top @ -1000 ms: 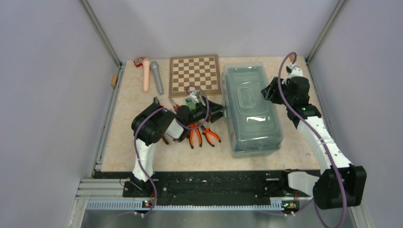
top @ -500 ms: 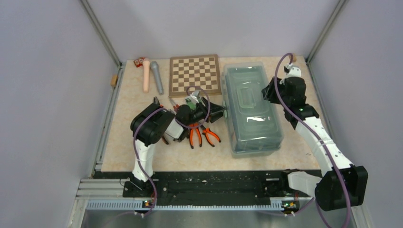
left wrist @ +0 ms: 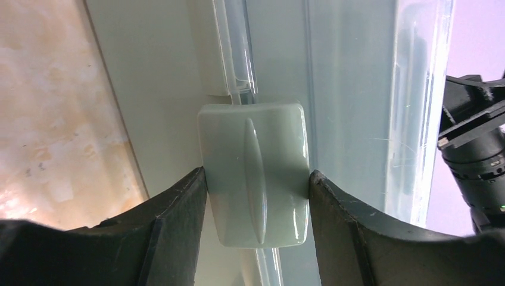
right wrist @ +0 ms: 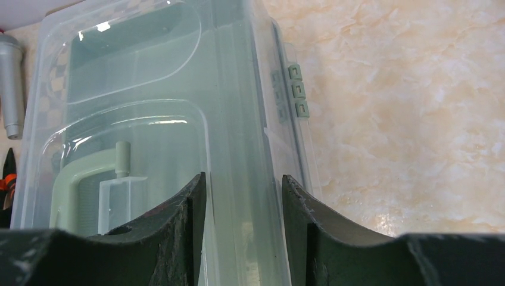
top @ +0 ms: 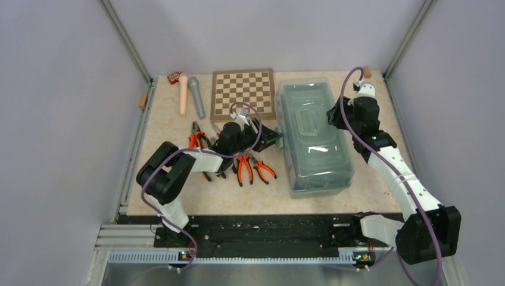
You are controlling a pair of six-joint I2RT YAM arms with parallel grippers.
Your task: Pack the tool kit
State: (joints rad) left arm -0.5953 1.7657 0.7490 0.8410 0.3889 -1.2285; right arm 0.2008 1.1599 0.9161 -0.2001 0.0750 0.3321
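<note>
While the toolbox [top: 315, 161] stands on the right half of the bench [top: 268, 199] with its translucent lid [right wrist: 137, 77] down, both arms are at its long sides.

The left gripper [left wrist: 256, 179] is closed on the sage-green latch [left wrist: 256, 137] on the box's left side. Its dark fingers [left wrist: 178, 220] touch the latch's two flanks, so it is held squarely rather than pushed from one side. That grip suits swinging the latch off the lid's rim, which I judge to be the step in hand.

The right gripper [right wrist: 243, 179] sits on the opposite side, its fingers straddling a strip of the lid near the row of small green hinge tabs [right wrist: 296, 89]. Whether it is clamping that strip or only resting around it, I cannot tell. Its place makes sense as a brace: a pull on the latch could slide the light box across the bench unless the far side is steadied.

Orange-handled pliers [top: 247, 168] lie on the bench just left of the box, beneath the left arm, and so remain unpacked. The chessboard [top: 244, 93] and the cylinders [top: 197, 98] lie further back, apart from the work.

The task looks to be early, since nothing can go in until the lid is freed. The risk is the latch slipping from the smooth fingers, or the box twisting.
</note>
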